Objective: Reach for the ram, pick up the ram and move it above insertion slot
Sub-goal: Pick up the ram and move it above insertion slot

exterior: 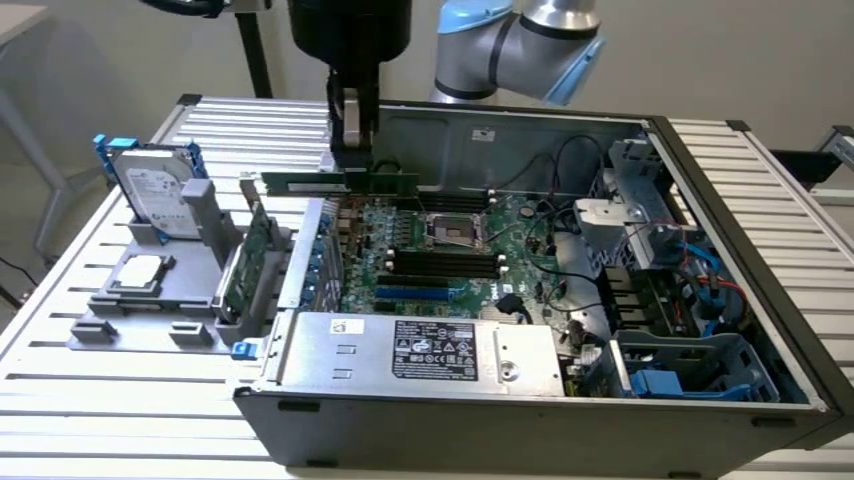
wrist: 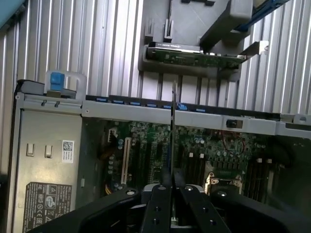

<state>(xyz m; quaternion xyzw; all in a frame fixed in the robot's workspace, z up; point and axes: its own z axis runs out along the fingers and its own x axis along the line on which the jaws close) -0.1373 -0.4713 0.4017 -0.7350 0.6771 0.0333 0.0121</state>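
- The gripper (exterior: 352,150) is hanging over the open computer case (exterior: 747,190), near its rear wall, with its fingers clamping the ram (exterior: 340,182) between them.
- The ram is being carried clear of any support: in the exterior view it shows as a long green stick lying level under the gripper, above the motherboard (exterior: 441,250) and not touching it.
- In the wrist view the ram (wrist: 172,131) is appearing edge-on, a thin line running out from between the two dark fingers (wrist: 158,208) over the board below.
- Reaching and picking up are looking finished, since the stick is off its holder and in the air.
- The dark memory slots (exterior: 434,265) are lying lower on the board, away from the power supply (exterior: 427,350); the ram seems to be sitting short of them, though the angle is making exact alignment hard to judge.
- What is remaining, by this reading, is the last stretch of travel to bring the stick over its slot.
- The gray fixture (exterior: 160,290) on the exterior view's left is holding a hard drive (exterior: 154,195) and a wider green card (exterior: 247,260), both untouched.
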